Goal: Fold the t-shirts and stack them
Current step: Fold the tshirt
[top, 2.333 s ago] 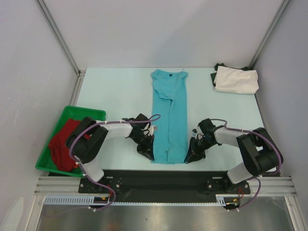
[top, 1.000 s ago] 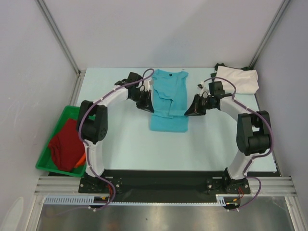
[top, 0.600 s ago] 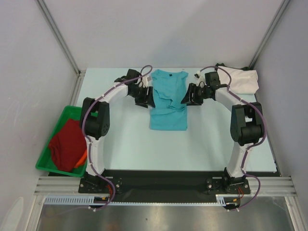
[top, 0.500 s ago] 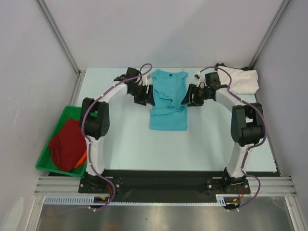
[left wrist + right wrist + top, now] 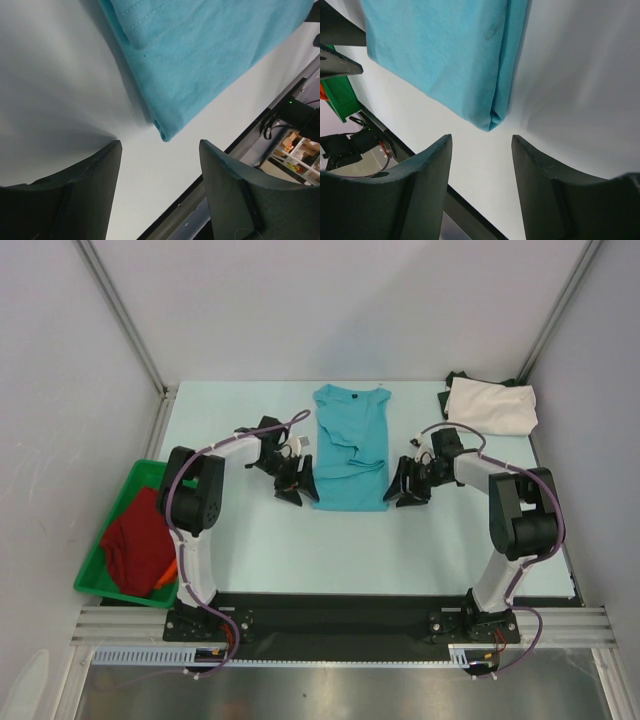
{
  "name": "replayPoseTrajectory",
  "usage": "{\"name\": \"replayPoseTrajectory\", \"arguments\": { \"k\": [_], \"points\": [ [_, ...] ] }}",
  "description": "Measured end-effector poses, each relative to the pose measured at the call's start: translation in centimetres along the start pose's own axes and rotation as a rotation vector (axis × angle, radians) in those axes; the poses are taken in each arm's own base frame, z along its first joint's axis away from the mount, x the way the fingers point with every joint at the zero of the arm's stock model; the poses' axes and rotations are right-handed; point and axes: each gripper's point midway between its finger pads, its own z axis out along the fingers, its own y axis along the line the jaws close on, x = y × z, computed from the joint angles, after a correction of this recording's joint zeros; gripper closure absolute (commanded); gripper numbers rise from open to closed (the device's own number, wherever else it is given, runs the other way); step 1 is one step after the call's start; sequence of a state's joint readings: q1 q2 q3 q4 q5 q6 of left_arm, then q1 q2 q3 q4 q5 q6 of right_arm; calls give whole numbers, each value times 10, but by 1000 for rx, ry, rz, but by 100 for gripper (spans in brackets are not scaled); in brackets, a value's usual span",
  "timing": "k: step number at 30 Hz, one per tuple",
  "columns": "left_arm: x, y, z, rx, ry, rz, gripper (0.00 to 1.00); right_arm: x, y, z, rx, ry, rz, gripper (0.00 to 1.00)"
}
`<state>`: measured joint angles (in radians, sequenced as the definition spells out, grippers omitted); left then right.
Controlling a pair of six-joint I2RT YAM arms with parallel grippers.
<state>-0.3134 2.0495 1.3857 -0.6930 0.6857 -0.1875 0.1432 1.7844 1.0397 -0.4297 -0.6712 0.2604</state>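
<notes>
A turquoise t-shirt (image 5: pixel 350 452) lies folded in half at the middle of the table, collar toward the back. My left gripper (image 5: pixel 303 490) stands open just left of its near left corner. My right gripper (image 5: pixel 398 492) stands open just right of its near right corner. In the left wrist view the turquoise t-shirt (image 5: pixel 200 55) ends in a folded corner just ahead of the open left gripper (image 5: pixel 160 150), with nothing between the fingers. The right wrist view shows the turquoise t-shirt (image 5: pixel 440 55) the same way ahead of the empty, open right gripper (image 5: pixel 482 140). A cream-white t-shirt (image 5: pixel 490 406) lies folded at the back right. A dark red t-shirt (image 5: pixel 138 540) fills the bin.
A green plastic bin (image 5: pixel 170 476) sits at the table's left edge, with a bit of orange cloth (image 5: pixel 172 568) beside the red one. Something dark (image 5: pixel 458 378) lies under the cream shirt. Grey walls close in the table on three sides.
Both grippers were shut on the shirt's hem, carried it up toward the collar and let go. They have since opened and drawn back to the fold's near corners.
</notes>
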Motion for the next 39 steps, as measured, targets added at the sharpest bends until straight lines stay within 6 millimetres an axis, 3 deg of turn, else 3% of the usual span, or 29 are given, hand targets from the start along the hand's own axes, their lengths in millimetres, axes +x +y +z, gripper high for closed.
{"name": "replayPoseTrajectory", "arguments": {
  "k": [10,14,17,22,23,24,27,30,34,39],
  "points": [
    [-3,-13,13,91,16,-57,36,9,4,23,-16,45,-12,46],
    [-4,-18,20,110,27,-55,45,10,5,24,-19,47,-15,47],
    [-2,-19,24,111,36,-56,56,10,5,25,-18,48,-10,51],
    [-2,-18,27,110,38,-54,76,8,3,28,-19,44,-7,66],
    [-2,-18,27,110,36,-54,93,7,3,29,-20,42,-7,68],
    [-3,-19,27,111,36,-59,100,7,3,30,-22,41,-8,76],
    [-3,-17,27,107,32,-47,100,5,4,31,-34,35,-18,93],
    [-3,-16,27,95,33,-39,99,4,7,30,-52,33,-27,100],
    [-4,-17,19,76,24,-2,99,3,13,20,-72,27,-30,100],
    [-9,-38,-12,63,-39,91,100,-3,40,-15,-128,-41,-81,100]
  ]
}}
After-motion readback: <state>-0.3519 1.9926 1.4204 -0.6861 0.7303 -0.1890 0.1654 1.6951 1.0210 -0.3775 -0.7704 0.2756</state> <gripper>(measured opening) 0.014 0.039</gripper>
